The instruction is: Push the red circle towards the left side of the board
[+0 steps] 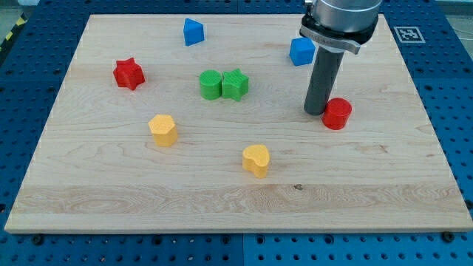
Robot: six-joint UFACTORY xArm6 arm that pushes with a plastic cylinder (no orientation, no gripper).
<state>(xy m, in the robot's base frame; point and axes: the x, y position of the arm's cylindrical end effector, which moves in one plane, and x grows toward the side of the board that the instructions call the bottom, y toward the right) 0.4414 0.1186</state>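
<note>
Eight blocks: all lie on the wooden board [89, 199], which rests on a blue perforated table [443, 52].
My tip [315, 112]: the end of a plain dark rod with no fingers to spread or close; it sits just to the view's left of the red circle, touching or nearly so.
Red circle [337, 114]: right half of the board, about mid-height.
Blue cube [301, 52]: above the rod, toward the view's top.
Blue pointed block [193, 32]: near the top edge.
Red star [128, 74]: far left.
Green pair [211, 84] [235, 83]: centre, side by side, touching.
Yellow hexagon-like block [162, 130]: lower left.
Yellow heart-like block [256, 159]: lower centre.
Writing: none readable; a black-and-white marker tag [405, 33] lies off the top right corner.
</note>
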